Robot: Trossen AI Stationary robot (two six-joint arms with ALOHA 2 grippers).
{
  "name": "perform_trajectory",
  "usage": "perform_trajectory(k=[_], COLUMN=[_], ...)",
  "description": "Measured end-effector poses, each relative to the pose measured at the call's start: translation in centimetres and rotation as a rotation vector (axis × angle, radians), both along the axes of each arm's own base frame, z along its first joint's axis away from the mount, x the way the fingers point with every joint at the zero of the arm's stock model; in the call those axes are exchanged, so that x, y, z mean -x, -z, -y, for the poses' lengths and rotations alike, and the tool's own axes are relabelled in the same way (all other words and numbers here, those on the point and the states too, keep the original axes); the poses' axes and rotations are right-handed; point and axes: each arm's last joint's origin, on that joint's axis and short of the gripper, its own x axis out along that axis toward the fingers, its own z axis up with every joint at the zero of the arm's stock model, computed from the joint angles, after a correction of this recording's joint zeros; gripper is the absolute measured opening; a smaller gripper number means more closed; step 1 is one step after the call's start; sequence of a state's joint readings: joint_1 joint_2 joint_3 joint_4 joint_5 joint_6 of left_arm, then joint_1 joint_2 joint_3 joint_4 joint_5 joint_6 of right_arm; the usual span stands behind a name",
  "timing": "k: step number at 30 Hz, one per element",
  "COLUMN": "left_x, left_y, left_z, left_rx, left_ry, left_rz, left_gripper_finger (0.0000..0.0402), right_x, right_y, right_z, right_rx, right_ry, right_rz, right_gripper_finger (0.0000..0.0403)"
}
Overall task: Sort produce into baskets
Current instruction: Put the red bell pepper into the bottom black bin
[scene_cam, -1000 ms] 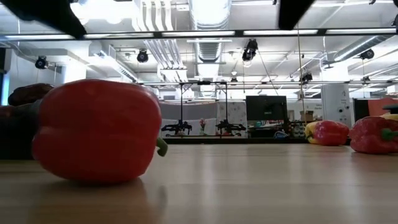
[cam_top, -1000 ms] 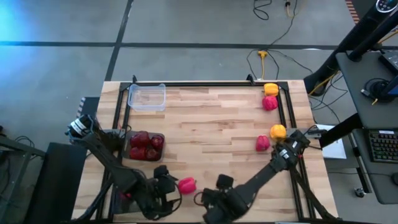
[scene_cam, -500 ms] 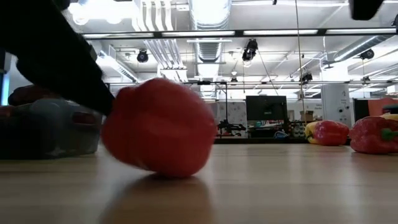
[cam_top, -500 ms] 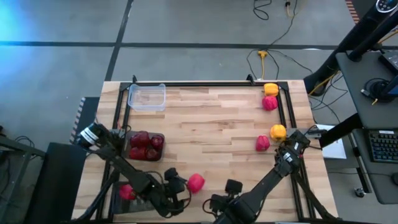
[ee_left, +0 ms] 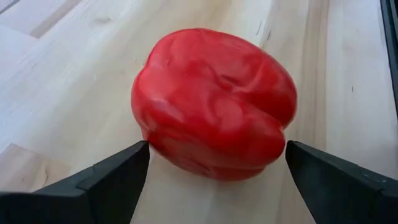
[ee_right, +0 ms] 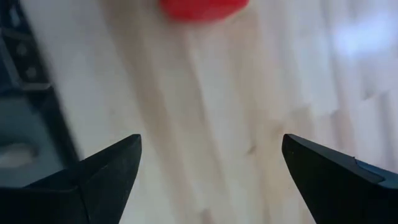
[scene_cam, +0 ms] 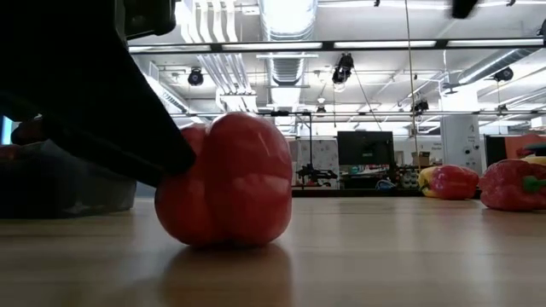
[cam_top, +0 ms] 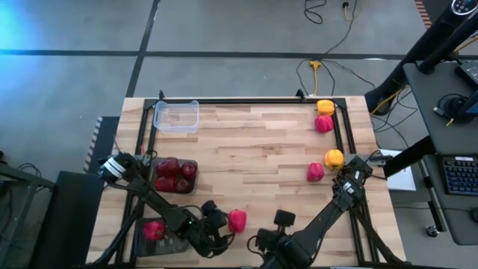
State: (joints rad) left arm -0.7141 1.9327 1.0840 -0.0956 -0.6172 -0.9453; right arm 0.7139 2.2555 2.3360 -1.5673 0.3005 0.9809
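Left gripper (ee_left: pixel 214 158), fingers spread, flanks a bright red pepper (ee_left: pixel 214 102) near the wooden worktop's (cam_top: pixel 254 149) front edge; right gripper (ee_right: pixel 208 165) alongside, fingers spread.

Table (cam_top: pixel 254 161): light wooden slats, black frame rails along its edges.
Floor (cam_top: pixel 224 30): grey, dark seam lines.
Cables (cam_top: pixel 328 67): yellow and black, beyond the table's far edge.
Keyboard (cam_top: pixel 457 174): on a desk at right.
Monitor (scene_cam: pixel 365 147): dark, in the room behind.

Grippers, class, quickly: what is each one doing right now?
Left gripper: open, fingers either side of the red pepper, not clamped.
Right gripper: open, holding nothing.
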Motion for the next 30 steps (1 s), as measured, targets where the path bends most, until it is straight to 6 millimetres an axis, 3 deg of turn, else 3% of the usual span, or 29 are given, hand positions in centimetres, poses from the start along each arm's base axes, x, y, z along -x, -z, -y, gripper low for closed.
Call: perform_trajectory(k=[4,9,13,22,30], left_x=[0.3,0.5,0.5,0.6,0.3], left_y=[0.0,-0.1,-0.1,-0.1,-0.5], left_z=[0.5,0.7,0.7,0.8,0.8], left_rx=[0.012,-0.004,0.001,0.035,0.006], left_ry=[0.020,0.017,0.004,-0.006,0.003], left_rz=[0.001,0.015,0.020,0.018,0.030], left_gripper_finger=[0.0359,0.0359,0.0359,0.0359,0.0359], right_x=[-1.8,-5.2,-6.8,-9.1,-9.8], right_y=[0.6,3.5,5.2,5.2,6.3], right_z=[2.2,5.3,7.1,6.4,6.9], right_rx=[0.083,0.102,0.056,-0.124,-0.156], right_ry=[-0.037,-0.092,-0.058,-0.103,-0.086], right_rz=[0.019,0.034,0.053,0.221,0.257], right_gripper_finger=[0.0380,0.0380,0.0380,0.0380,0.0380])
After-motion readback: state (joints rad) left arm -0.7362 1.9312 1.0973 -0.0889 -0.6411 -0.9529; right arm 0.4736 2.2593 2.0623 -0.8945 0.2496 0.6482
